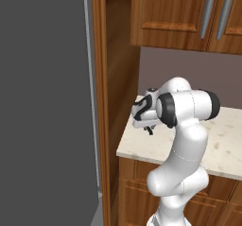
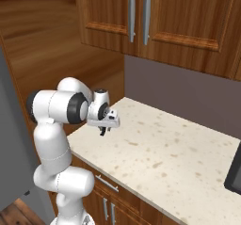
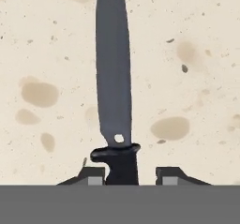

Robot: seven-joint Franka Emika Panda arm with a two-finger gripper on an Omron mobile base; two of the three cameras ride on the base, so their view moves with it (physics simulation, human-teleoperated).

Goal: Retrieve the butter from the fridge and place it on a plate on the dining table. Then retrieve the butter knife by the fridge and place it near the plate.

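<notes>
Dark fingers (image 3: 96, 175) stand to either side of the butter knife's (image 3: 114, 85) black handle, a gap showing on the right side; whether they clamp it I cannot tell. Its grey blade runs toward twelve o'clock in the hand view, flat on the speckled beige worktop (image 2: 160, 153). Wooden cabinets (image 2: 155, 17) hang above, and the grey fridge (image 1: 45, 102) stands at nine o'clock.

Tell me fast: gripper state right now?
Gripper: fingertips either side of the butter knife handle on the counter; whether they grip it cannot be told.
</notes>
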